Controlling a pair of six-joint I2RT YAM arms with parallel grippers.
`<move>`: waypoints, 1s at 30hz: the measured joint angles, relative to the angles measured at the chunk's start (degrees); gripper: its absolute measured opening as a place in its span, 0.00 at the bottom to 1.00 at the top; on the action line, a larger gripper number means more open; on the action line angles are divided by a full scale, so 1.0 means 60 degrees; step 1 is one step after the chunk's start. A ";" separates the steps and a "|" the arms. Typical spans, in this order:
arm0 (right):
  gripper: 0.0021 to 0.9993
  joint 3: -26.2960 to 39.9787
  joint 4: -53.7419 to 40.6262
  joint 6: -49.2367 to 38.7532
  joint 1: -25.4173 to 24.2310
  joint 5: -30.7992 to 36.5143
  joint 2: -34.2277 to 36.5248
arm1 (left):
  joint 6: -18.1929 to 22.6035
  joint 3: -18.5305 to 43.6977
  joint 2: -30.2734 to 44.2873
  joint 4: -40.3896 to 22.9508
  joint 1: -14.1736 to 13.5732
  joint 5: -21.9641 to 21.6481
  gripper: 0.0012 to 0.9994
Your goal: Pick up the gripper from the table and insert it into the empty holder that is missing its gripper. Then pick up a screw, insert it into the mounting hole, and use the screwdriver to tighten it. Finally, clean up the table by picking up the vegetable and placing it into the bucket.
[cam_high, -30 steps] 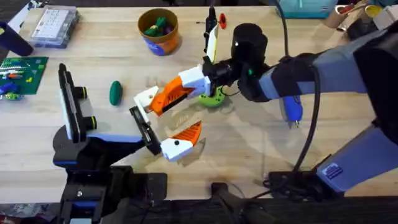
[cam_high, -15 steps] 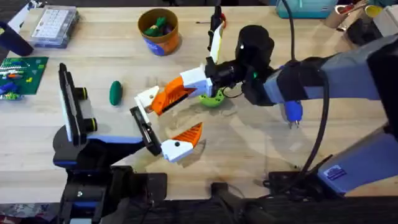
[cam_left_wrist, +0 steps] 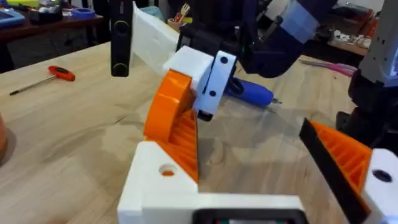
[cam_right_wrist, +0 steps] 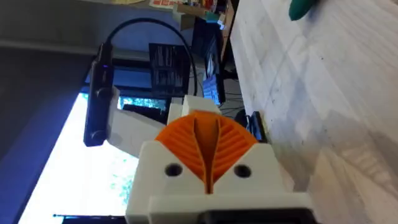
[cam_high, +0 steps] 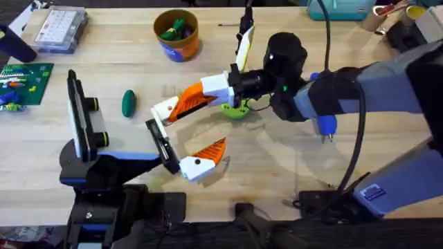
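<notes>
Presently the right gripper is clamped on the orange finger of the gripper, holding it tilted with its far end at the holder on the black rail; whether it is seated cannot be told. A second orange finger sits fixed at the rail's near end. The vegetable lies on the table just beyond the holder, well apart from the bucket. The left gripper's state cannot be told.
</notes>
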 joint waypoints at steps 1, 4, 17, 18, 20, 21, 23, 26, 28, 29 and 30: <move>0.02 -0.0008 0.0009 0.0000 0.0044 0.0074 -0.0001 | -0.0020 0.0000 0.0001 0.0001 0.0002 -0.0034 0.99; 0.02 -0.0013 0.0024 0.0000 0.0251 0.0356 0.0000 | -0.0069 0.0000 -0.0002 0.0009 0.0004 -0.0104 0.99; 0.02 -0.0046 0.0041 -0.0004 0.0648 0.1241 -0.0060 | -0.0144 -0.0004 0.0001 0.0038 0.0066 -0.0387 0.99; 0.02 -0.0048 0.0043 -0.0004 0.0651 0.1256 -0.0060 | -0.0146 -0.0004 -0.0001 0.0038 0.0066 -0.0392 0.99; 0.02 -0.0049 0.0045 -0.0004 0.0657 0.1274 -0.0060 | -0.0147 -0.0004 0.0000 0.0038 0.0069 -0.0393 0.99; 0.02 -0.0049 0.0047 -0.0004 0.0658 0.1285 -0.0060 | -0.0147 -0.0004 0.0001 0.0038 0.0076 -0.0392 0.99; 0.02 -0.0053 0.0049 -0.0004 0.0664 0.1294 -0.0060 | -0.0149 -0.0004 -0.0002 0.0038 0.0084 -0.0390 0.99; 0.02 -0.0053 0.0049 -0.0004 0.0668 0.1313 -0.0060 | -0.0151 -0.0004 -0.0002 0.0038 0.0084 -0.0392 0.99; 0.02 -0.0053 0.0049 -0.0004 0.0671 0.1327 -0.0060 | -0.0152 -0.0004 -0.0001 0.0038 0.0089 -0.0395 0.99; 0.02 -0.0053 0.0049 -0.0004 0.0675 0.1330 -0.0060 | -0.0154 -0.0004 -0.0001 0.0038 0.0097 -0.0391 0.99; 0.02 -0.0053 0.0049 -0.0004 0.0677 0.1334 -0.0060 | -0.0154 -0.0004 0.0000 0.0038 0.0102 -0.0390 0.99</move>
